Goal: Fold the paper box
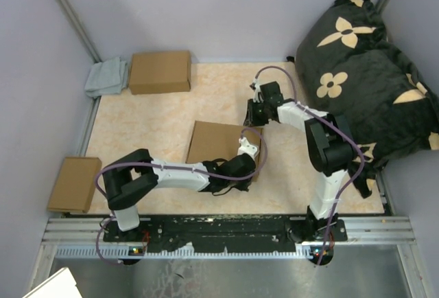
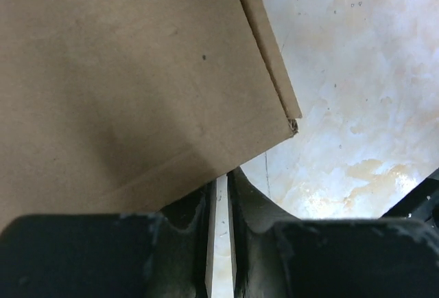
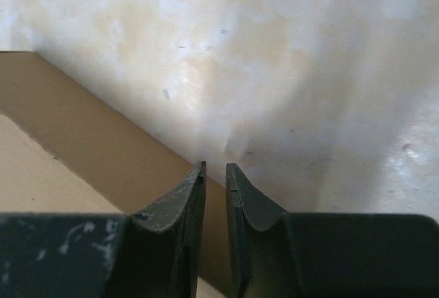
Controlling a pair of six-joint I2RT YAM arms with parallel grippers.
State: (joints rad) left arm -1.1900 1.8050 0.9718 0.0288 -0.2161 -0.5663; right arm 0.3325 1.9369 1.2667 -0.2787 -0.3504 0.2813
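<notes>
The left gripper (image 2: 221, 176) was seen almost clenched, a thin slit between its fingers and nothing grasped, at the near right corner of the shallow brown corrugated-cardboard paper box (image 1: 218, 143), which lay mid-table on the pale marbled tabletop (image 1: 206, 106). Beyond, the right gripper (image 3: 215, 169) was likewise nearly closed and empty at the box's far right edge.

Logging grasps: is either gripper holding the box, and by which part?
Neither. The left gripper and right gripper are nearly closed on nothing, next to the box.
</notes>
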